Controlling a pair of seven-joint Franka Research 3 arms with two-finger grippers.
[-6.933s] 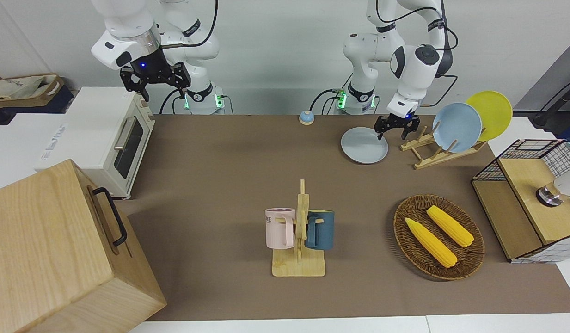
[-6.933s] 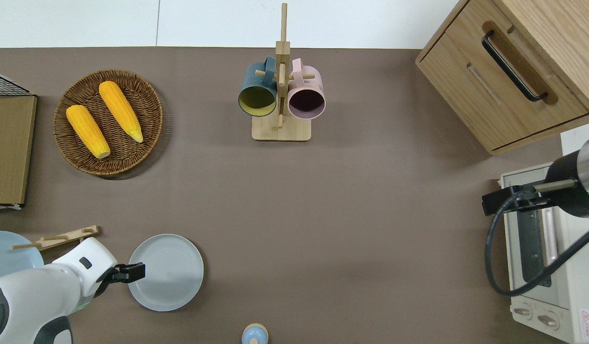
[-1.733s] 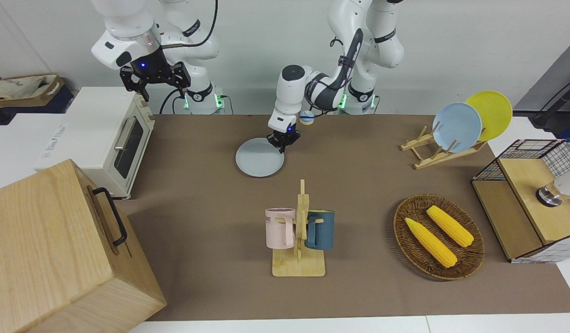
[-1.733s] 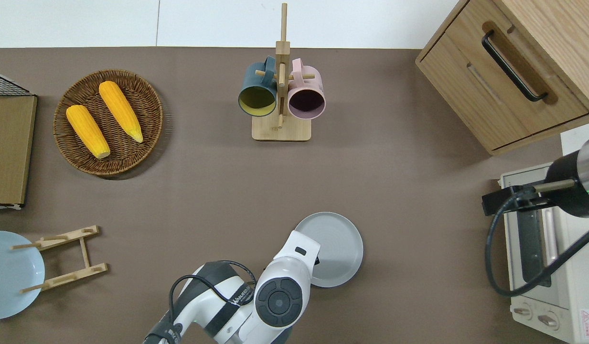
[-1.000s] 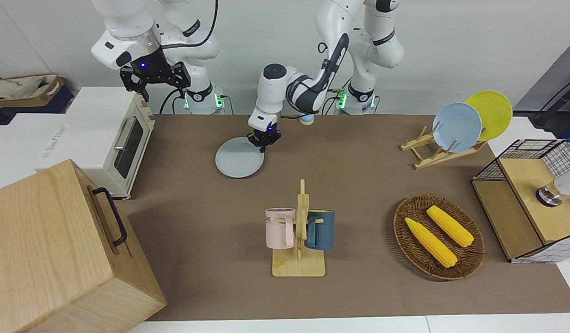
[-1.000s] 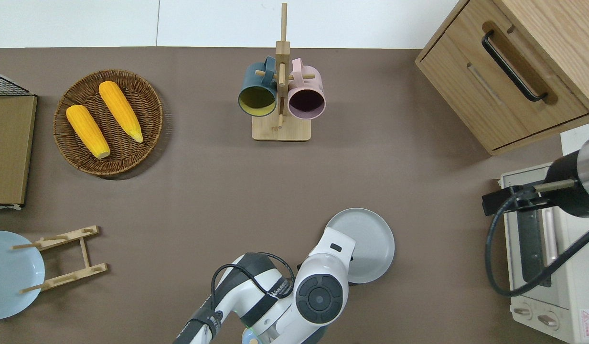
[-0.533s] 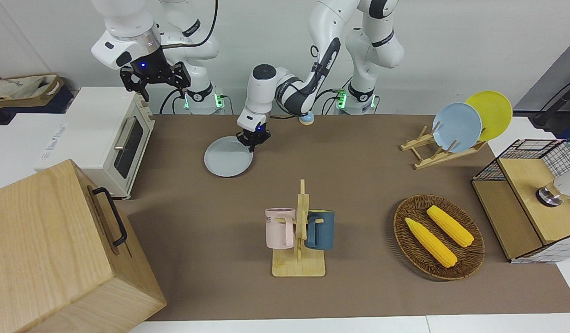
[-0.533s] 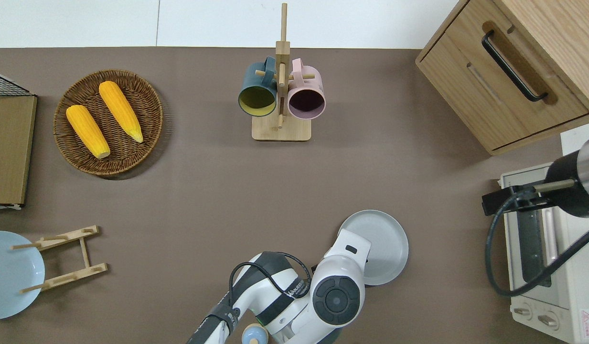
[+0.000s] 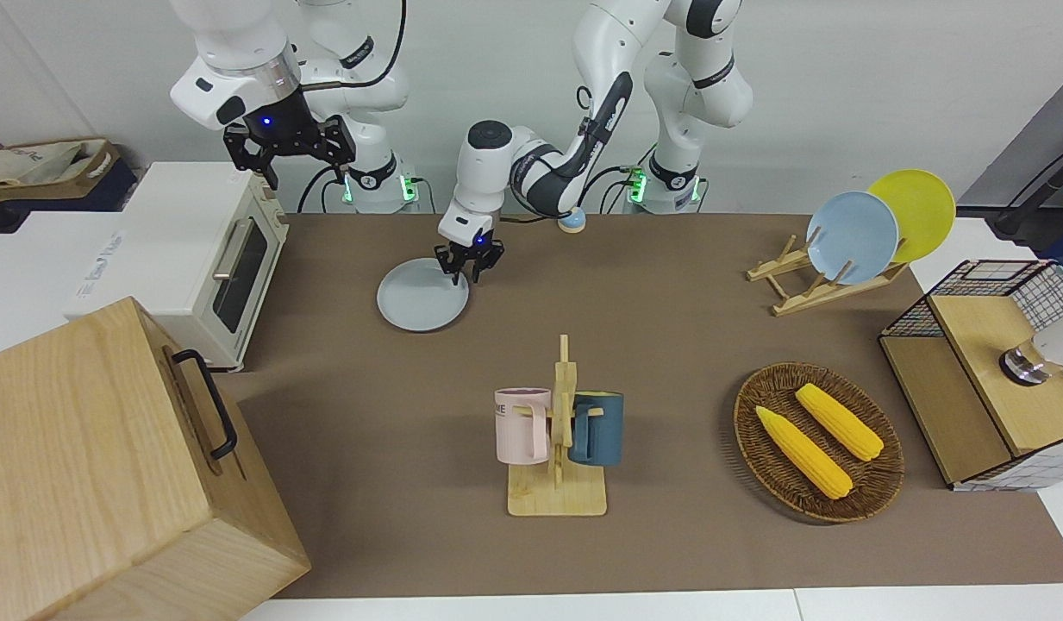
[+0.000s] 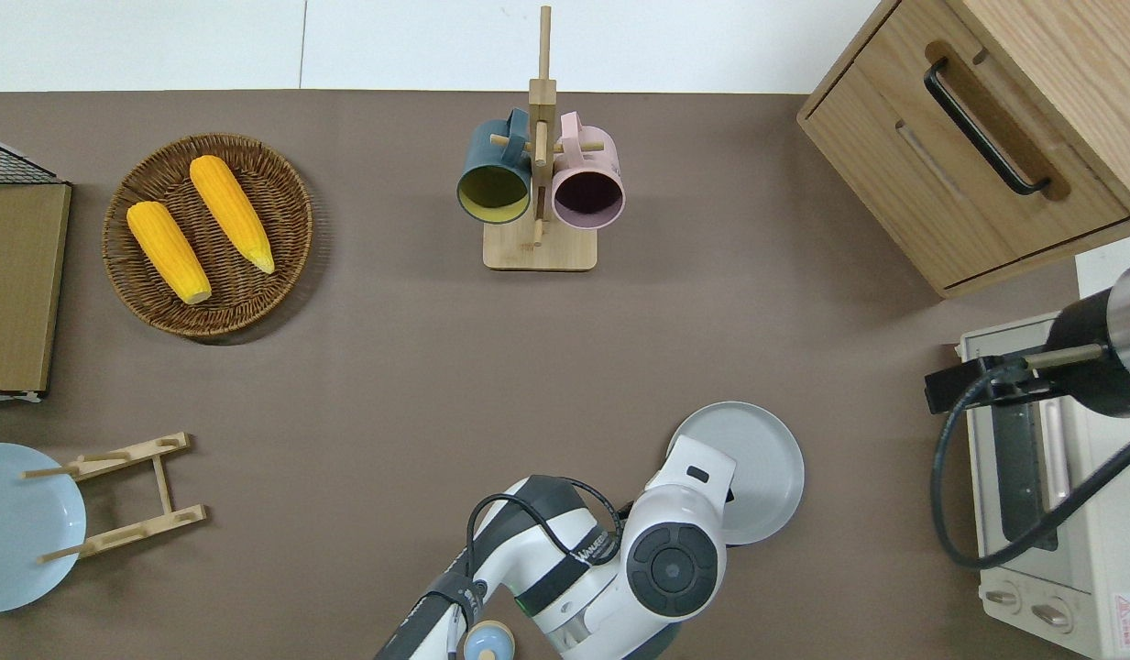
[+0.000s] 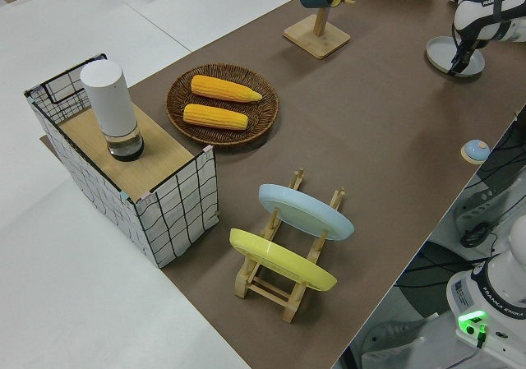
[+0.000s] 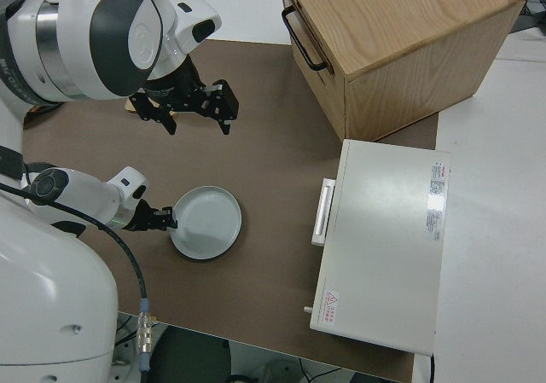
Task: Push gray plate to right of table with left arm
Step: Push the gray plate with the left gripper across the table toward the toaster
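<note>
The gray plate (image 9: 421,297) (image 10: 762,463) (image 12: 207,222) lies flat on the brown table (image 9: 669,345), nearer to the robots than the mug rack and a little short of the toaster oven. My left gripper (image 9: 465,278) (image 12: 168,220) stands at the plate's rim, on the side toward the left arm's end and the robots, its fingers pointing down and slightly apart, holding nothing. In the overhead view the wrist hides it. My right gripper (image 12: 199,129) is parked, open and empty.
A white toaster oven (image 9: 212,259) and a wooden cabinet (image 9: 109,466) stand at the right arm's end. A mug rack (image 9: 559,431) stands mid-table. A corn basket (image 9: 817,442), a plate rack (image 9: 807,280) and a wire box (image 9: 997,379) fill the left arm's end. A small bell (image 9: 571,219) sits by the robots.
The left arm has moved the gray plate, gripped by its rim, from beside the plate rack across the table toward the toaster oven. In the last half second the plate barely moved and the fingers look more spread.
</note>
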